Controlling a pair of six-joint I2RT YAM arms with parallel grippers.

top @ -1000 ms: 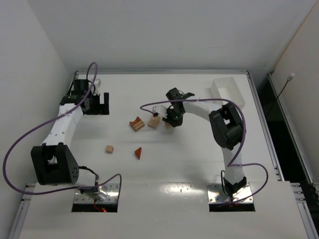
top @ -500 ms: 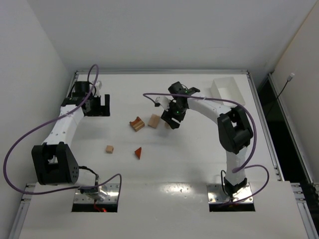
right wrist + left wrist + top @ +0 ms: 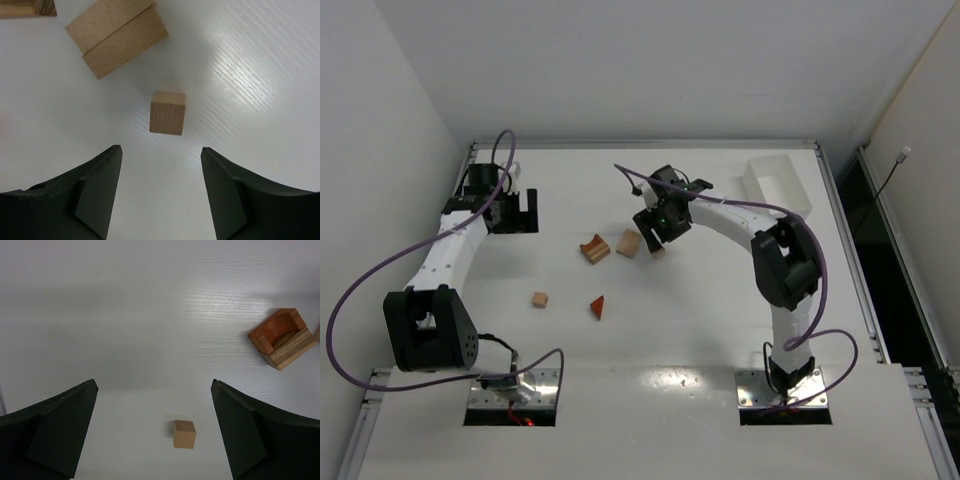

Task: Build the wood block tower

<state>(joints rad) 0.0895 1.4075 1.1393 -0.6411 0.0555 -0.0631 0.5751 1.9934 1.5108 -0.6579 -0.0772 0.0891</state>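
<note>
The wooden blocks lie apart on the table, none stacked. A reddish arch block (image 3: 592,248) (image 3: 282,339) lies next to a pale bar block (image 3: 628,243) (image 3: 116,35). A small pale cube (image 3: 168,113) (image 3: 658,251) sits just ahead of my right gripper (image 3: 161,150) (image 3: 651,230), which hovers open over it with nothing between its fingers. A second small cube (image 3: 539,299) (image 3: 184,433) and a red wedge (image 3: 598,306) lie nearer the front. My left gripper (image 3: 155,385) (image 3: 527,212) stands open and empty at the far left.
A white rectangular bin (image 3: 775,185) stands at the back right of the table. Purple cables loop off both arms. Raised rails edge the table at the back and sides.
My right gripper has gone from shut to open, leaving the small cube on the table beside the pale bar, and has drawn back from it. The left arm has not moved.
</note>
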